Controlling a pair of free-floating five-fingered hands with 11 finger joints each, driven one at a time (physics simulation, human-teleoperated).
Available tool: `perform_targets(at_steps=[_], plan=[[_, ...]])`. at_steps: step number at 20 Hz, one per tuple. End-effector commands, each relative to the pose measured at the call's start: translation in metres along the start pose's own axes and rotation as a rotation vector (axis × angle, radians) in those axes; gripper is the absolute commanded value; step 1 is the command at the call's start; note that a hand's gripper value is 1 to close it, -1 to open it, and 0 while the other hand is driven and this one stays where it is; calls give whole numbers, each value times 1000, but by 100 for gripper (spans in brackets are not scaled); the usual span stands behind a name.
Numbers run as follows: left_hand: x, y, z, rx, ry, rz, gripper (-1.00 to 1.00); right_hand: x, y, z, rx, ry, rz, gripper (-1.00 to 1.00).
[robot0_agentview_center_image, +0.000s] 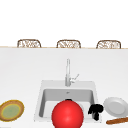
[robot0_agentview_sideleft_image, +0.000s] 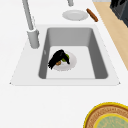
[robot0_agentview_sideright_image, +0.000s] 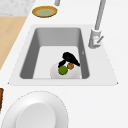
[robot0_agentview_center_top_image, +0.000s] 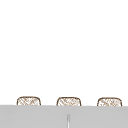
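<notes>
Ok, left hand (robot0_agentview_sideright_image: 70, 58) sits low in the sink (robot0_agentview_sideright_image: 27, 60), centred over the plate (robot0_agentview_sideright_image: 55, 72) on the basin floor. Its fingers are spread loose and straddle the brown bit (robot0_agentview_sideright_image: 70, 65), one tip by the lime (robot0_agentview_sideright_image: 63, 70), closed on neither. Right hand (robot0_agentview_center_image: 95, 110) hangs idle by the sink's right rim, near the dish (robot0_agentview_center_image: 115, 106); can't tell its grip. A red ball (robot0_agentview_center_image: 67, 114) fronts the basin.

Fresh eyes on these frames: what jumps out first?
A big red ball fills the bottom of the front view, in front of the sink. Next, a black robot hand at the sink's right rim, beside a white plate. In the side views a robot hand reaches down to a white plate in the basin, which carries a green ball and a small brown one.
</notes>
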Motion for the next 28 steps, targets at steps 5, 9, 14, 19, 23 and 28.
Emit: perform_targets(at_steps=[5, 9, 14, 19, 23, 28], plan=[[-7, 1, -15, -38, -63, 22, -100, 0, 0, 0, 0, 0, 0, 0], [0, 3, -22, -52, -41, 32, -100, 0, 0, 0, 0, 0, 0, 0], [1, -4, -18, -19, -74, 73, -100, 0, 0, 0, 0, 0, 0, 0], [0, -5, -9, 6, -34, 4, 100, 0, 0, 0, 0, 0, 0, 0], [3, -8, -5, 49, -17, -114, 100, 0, 0, 0, 0, 0, 0, 0], [8, 6, 1, 11, -10, -219, 100, 0, 0, 0, 0, 0, 0, 0]])
